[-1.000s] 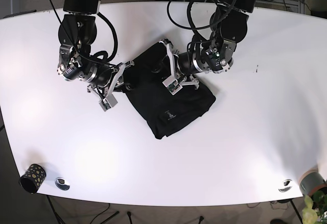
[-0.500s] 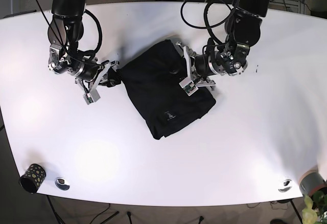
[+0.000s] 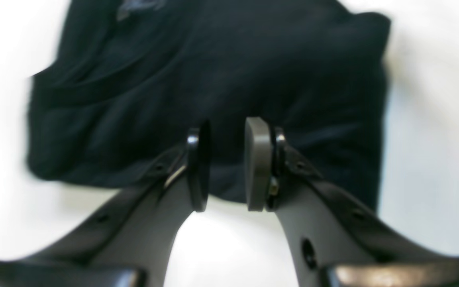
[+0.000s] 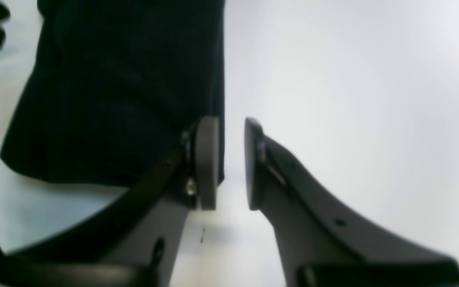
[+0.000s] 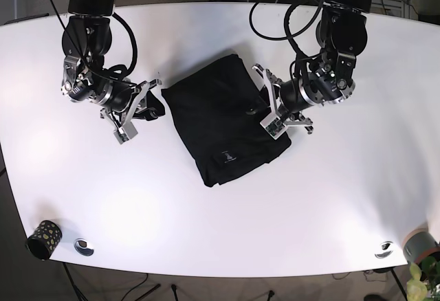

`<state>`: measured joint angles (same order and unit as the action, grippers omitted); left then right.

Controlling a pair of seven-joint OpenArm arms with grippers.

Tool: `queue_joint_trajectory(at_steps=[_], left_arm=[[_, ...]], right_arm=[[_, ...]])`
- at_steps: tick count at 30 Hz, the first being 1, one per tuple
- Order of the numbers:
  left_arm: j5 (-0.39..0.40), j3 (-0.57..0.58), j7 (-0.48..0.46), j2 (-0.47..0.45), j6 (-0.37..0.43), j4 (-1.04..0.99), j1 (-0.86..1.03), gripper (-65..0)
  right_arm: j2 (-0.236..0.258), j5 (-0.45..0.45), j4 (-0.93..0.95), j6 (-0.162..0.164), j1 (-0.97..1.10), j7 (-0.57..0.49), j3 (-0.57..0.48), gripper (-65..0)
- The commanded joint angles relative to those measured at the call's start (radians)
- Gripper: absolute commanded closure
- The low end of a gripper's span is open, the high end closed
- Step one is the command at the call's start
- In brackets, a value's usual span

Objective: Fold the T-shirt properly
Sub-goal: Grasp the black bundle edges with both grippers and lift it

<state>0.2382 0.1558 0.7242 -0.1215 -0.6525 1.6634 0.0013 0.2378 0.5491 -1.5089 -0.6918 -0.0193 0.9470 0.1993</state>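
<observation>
The black T-shirt [image 5: 223,122] lies folded into a compact, tilted block near the centre of the white table [image 5: 330,198] in the base view, its long axis running from upper left to lower right. How many layers it has, and where the sleeves and collar went, cannot be made out; the dark cloth hides its own creases. Both wrist views are blurred, and in each the shirt [image 3: 213,79] is cut off by the top edge of the frame.

A small pale mark sits near the shirt's lower end in the base view, too small to read. A lighter patch shows at the top of the left wrist view, also unreadable.

The left gripper [image 5: 269,112] is at the shirt's right edge in the base view, raised several centimetres above the cloth. In its wrist view its fingers [image 3: 257,163] stand slightly apart with nothing between them, the shirt behind, with white table showing at the sides and below. The right gripper [image 5: 134,112] is just off the shirt's upper left corner, clear of the cloth. Its fingers [image 4: 207,161] likewise stand a little apart and hold nothing, with the shirt [image 4: 114,91] in the upper left of that frame and bare table to the right.
</observation>
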Motion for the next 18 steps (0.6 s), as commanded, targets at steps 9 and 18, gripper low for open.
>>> queue_joint_trajectory(at_steps=[9, 18], left_arm=[[0.017, -0.025, 0.001, 0.038, 0.118, 0.063, -0.014, -29.6], [0.014, -0.025, -0.002, 0.062, 0.221, 0.063, -0.017, -35.6]], right_arm=[[-0.071, -0.091, -0.022, -0.006, 0.032, -0.018, -0.169, -10.3], [-0.159, -0.088, -0.078, -0.006, 0.052, -0.013, -0.380, -10.1]])
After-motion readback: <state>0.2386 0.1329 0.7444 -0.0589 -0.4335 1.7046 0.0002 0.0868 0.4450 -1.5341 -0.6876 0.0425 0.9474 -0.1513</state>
